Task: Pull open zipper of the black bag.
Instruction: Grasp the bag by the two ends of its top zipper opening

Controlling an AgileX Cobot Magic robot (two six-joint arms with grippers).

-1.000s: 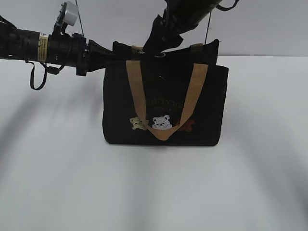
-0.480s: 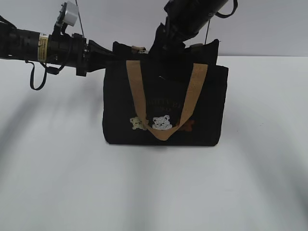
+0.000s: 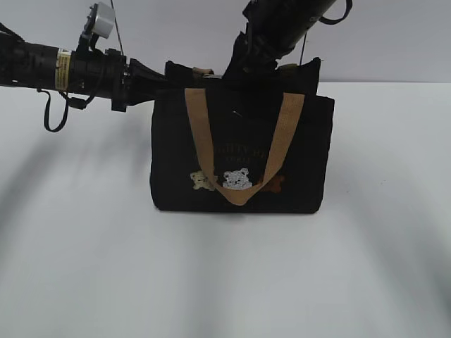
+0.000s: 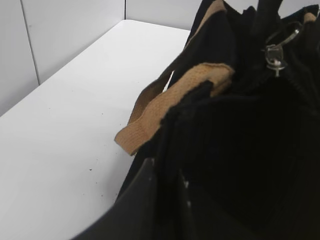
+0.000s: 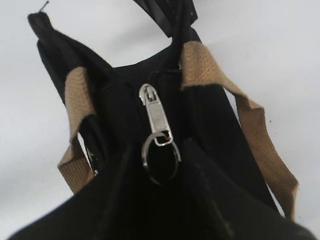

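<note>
Zipper's small silver metal pull with round ring (image 5: 159,136) sits atop the boxy black fabric bag (image 3: 239,158); our right gripper (image 5: 162,172) has narrowed around the ring, grip unconfirmed. Our left gripper (image 4: 167,175) pinches the bag's corner.

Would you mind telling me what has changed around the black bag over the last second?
The right end effector has lowered from just above the black bag onto its top edge, and it has been closing around the zipper pull's ring; a firm grip cannot be confirmed. The left end effector stayed shut on the bag's upper left corner. The bag, its tan handles and the table have not shifted.
</note>
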